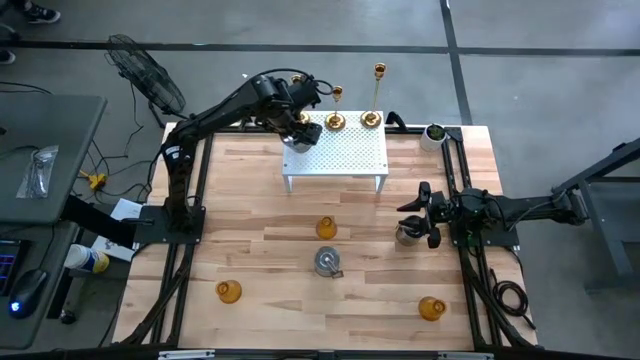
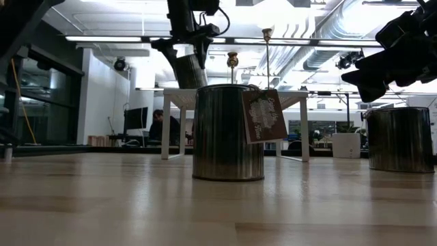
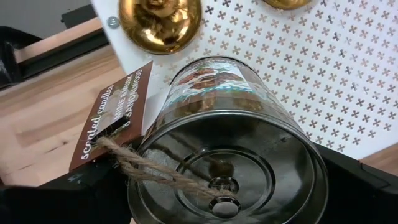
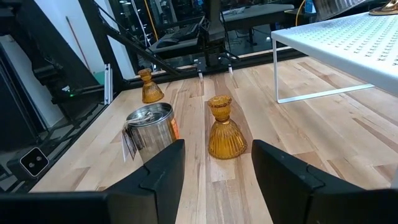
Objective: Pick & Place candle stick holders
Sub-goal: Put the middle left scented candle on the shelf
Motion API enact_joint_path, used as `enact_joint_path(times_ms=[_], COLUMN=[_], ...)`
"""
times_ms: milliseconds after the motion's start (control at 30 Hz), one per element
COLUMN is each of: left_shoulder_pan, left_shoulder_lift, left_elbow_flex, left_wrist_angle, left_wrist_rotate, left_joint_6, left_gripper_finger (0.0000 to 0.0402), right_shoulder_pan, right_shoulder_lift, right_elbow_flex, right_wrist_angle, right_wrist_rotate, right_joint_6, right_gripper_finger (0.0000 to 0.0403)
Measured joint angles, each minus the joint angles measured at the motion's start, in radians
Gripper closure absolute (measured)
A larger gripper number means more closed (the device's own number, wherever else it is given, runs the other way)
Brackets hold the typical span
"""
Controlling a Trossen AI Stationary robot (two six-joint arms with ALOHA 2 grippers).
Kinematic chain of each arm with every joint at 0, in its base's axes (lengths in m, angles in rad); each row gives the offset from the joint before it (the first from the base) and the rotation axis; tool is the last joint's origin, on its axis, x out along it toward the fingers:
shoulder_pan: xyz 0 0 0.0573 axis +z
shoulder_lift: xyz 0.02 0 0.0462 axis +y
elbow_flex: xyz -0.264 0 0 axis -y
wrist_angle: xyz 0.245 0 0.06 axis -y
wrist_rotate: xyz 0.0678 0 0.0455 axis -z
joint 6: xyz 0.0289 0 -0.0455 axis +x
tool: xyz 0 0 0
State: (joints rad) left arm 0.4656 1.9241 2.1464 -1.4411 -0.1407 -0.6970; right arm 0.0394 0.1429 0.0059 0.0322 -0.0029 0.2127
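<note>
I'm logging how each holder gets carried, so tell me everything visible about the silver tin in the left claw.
The silver tin is a squat, shiny metal jar with a knobbed lid, tied with twine to a brown tag reading "scented candles". The left claw grips its sides, holding it tilted over the white perforated shelf's left end, beside a gold stick's base.

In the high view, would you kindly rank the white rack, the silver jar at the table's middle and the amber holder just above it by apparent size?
1. White rack
2. Silver jar
3. Amber holder, though only slightly smaller than the jar.
</note>
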Motion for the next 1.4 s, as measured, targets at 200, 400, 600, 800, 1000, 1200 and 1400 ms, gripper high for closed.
enact_joint_path(times_ms=[200,400,600,800,1000,1200,1400], left_shoulder_pan=[0.0,-0.001,-0.001,-0.001,-0.001,-0.001,-0.001], left_shoulder_lift=[0.02,0.022,0.022,0.023,0.023,0.023,0.023], left_elbow_flex=[0.0,0.0,0.0,0.0,0.0,0.0,0.0], left_wrist_angle=[0.017,0.027,0.029,0.052,0.054,0.053,0.052], left_wrist_rotate=[0.015,-0.004,-0.041,-0.059,-0.047,0.005,0.0], left_joint_6=[0.017,0.027,0.065,0.091,0.102,0.102,0.113], left_gripper_finger=[0.0037,0.0034,0.0033,0.0032,0.0032,0.0032,0.0031], right_shoulder_pan=[0.0,0.0,0.0,0.0,0.0,0.0,0.0], right_shoulder_lift=[0.0,0.0,0.0,0.0,0.0,0.0,0.0], right_elbow_flex=[0.0,0.0,0.0,0.0,0.0,0.0,0.0], right_wrist_angle=[0.0,0.0,0.0,0.0,0.0,0.0,0.0], right_wrist_rotate=[0.0,0.0,0.0,0.0,0.0,0.0,0.0], right_joint_6=[0.0,0.0,0.0,0.0,0.0,0.0,0.0], right_gripper_finger=[0.0224,0.0224,0.0224,0.0224,0.0224,0.0224,0.0224])
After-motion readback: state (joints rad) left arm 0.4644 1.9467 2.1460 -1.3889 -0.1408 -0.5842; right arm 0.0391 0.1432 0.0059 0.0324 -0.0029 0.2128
